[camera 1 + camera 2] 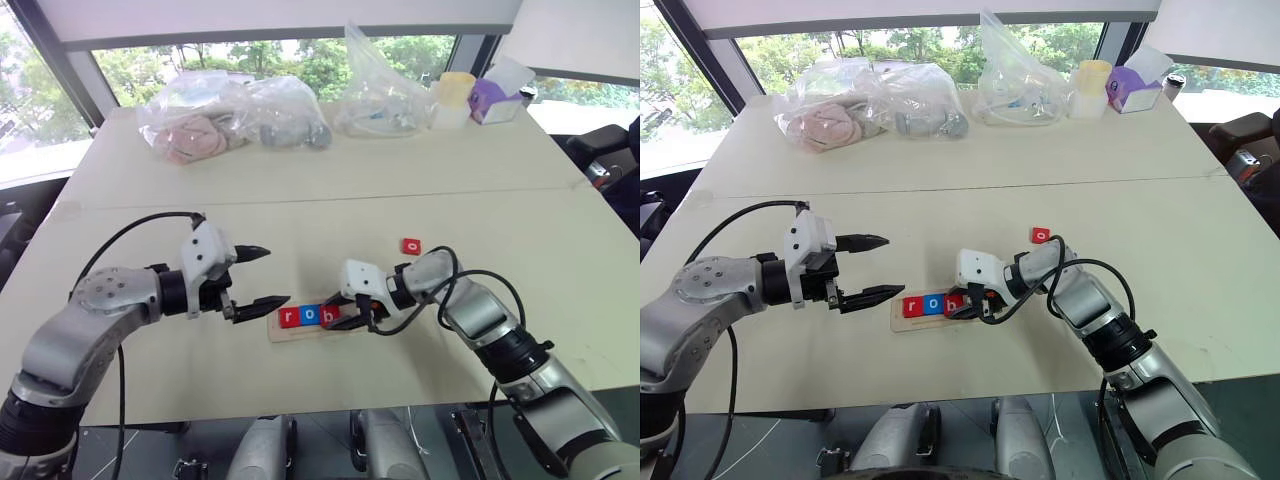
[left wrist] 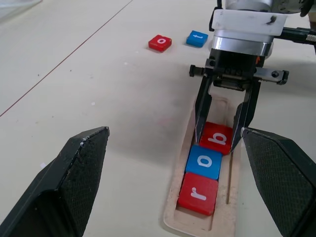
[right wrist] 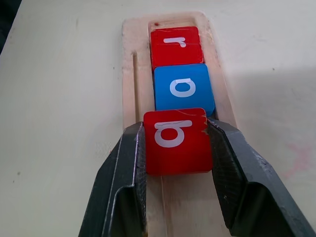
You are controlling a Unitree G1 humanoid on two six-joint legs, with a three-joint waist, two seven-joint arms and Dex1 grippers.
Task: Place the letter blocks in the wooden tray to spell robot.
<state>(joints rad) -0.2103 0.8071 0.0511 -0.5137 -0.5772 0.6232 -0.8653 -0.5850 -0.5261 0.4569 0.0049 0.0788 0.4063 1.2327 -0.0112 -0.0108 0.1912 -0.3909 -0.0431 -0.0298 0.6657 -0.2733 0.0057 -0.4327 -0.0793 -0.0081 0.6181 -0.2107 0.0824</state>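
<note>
A: Right pincer (image 3: 175, 148) is clamped on the red b block (image 3: 177, 140), one finger on each side edge, down in the wooden tray (image 2: 173, 207).

B: And just beyond its tips?

A: The blue o block (image 3: 183, 89) sits touching the b, then the red r block (image 3: 175, 43) at the tray's end. The b looks slightly tilted, so I'd say it's not fully seated.

B: Left pincer (image 1: 258, 277)?

A: Spread wide and empty, hovering near the r end of the tray.

B: How do these tiles handle?

A: Light, stiff and smooth, I'd judge; thin too, so pinching opposite side edges is the only sure hold. The red o block (image 2: 160, 42) and blue t block (image 2: 197, 38) wait on the desk (image 1: 400, 170), behind the right pincer.
</note>
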